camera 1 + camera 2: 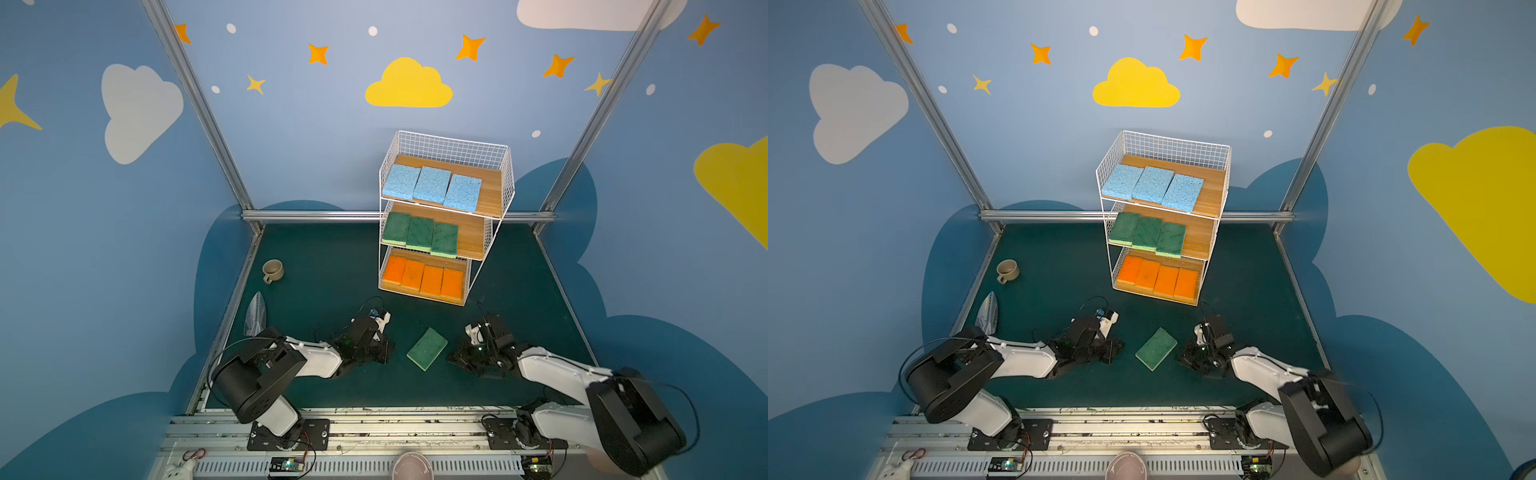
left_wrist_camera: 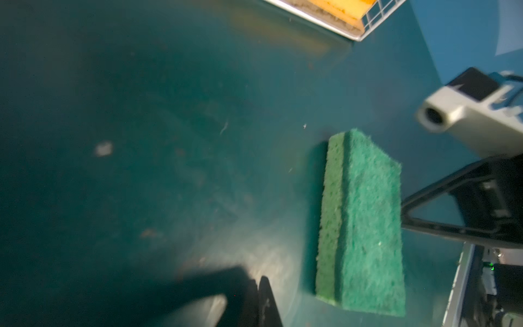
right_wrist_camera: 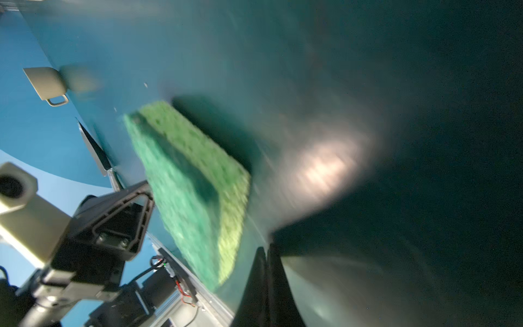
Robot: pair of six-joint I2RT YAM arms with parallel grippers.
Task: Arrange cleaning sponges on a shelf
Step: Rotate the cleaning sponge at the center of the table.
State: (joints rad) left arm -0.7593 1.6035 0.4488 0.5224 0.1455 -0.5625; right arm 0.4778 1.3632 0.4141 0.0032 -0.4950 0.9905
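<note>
Blue cartoon-sky walls with clouds and stars, dark green counter [image 1: 324,386]. The wire shelf [image 1: 446,145] at the back looks sorted by colour on purpose: blue sponges [image 1: 432,185] up top, three green sponges [image 1: 419,234] in the middle, orange sponges [image 1: 423,277] at the bottom. So I'd guess the bare wood beside the greens is for the loose green sponge [image 1: 427,348], which lies flat, scrubby side up, between the arms. The left fingers [image 2: 264,303] and right fingers [image 3: 268,283] are both pinched closed on nothing. The beige mug [image 1: 273,271] and metal trowel [image 1: 255,313] sit off by the left edge.

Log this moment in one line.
left gripper: shut, empty | right gripper: shut, empty | green sponge: on table between them | shelf: ten sponges
</note>
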